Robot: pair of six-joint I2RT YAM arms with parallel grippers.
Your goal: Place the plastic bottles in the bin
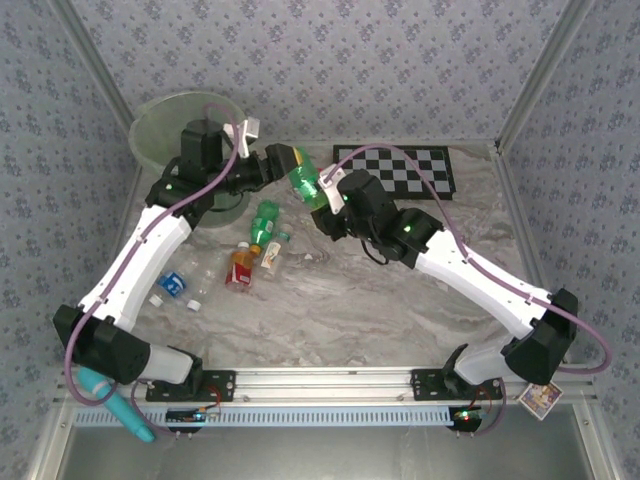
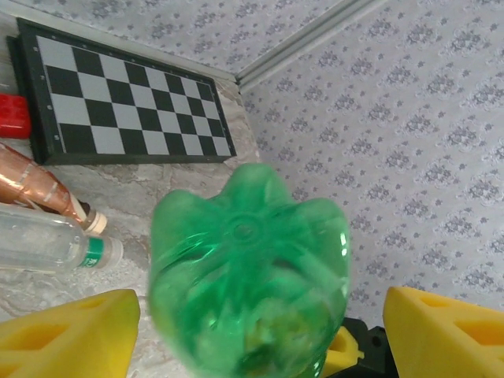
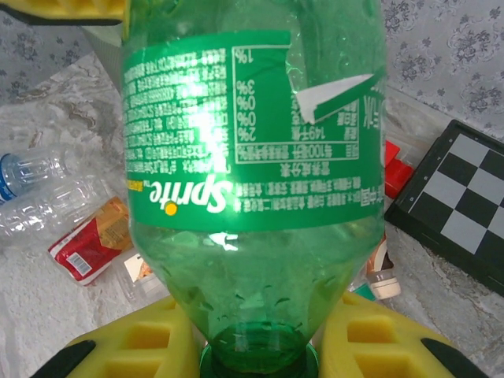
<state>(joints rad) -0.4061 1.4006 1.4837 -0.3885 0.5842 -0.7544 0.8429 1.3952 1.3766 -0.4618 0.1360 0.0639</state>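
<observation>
While the right pincer (image 3: 256,350) pinches the neck of the Sprite bottle (image 1: 305,183), its yellow pads (image 3: 130,346) press in from both sides and the bottle hangs clear of the worktop (image 1: 350,300). From the top camera the bottle sits just to the right of the bin (image 1: 155,130), outside its rim. It is tilted, with its base turned towards the bin and its neck away from it.

The left pincer (image 1: 284,161) is spread, on the bin's side of that bottle. In the left wrist view its yellow fingers (image 2: 67,335) stand to either side of the bottle's lobed base, with a narrow gap showing on each side. The left arm crosses in front of the bin and hides part of its wall, so I cannot tell what lies inside.

More bottles lie on the worktop, nearer the arm bases than the bin and all outside it:
- A green bottle (image 1: 265,222) lies closest to the bin.
- An orange-red bottle (image 1: 240,268) lies just beyond it.
- Clear bottles (image 1: 185,280), one with a blue label, lie a little to the left.

The checkerboard (image 1: 410,165) lies flat, well to the right of the bin.
</observation>
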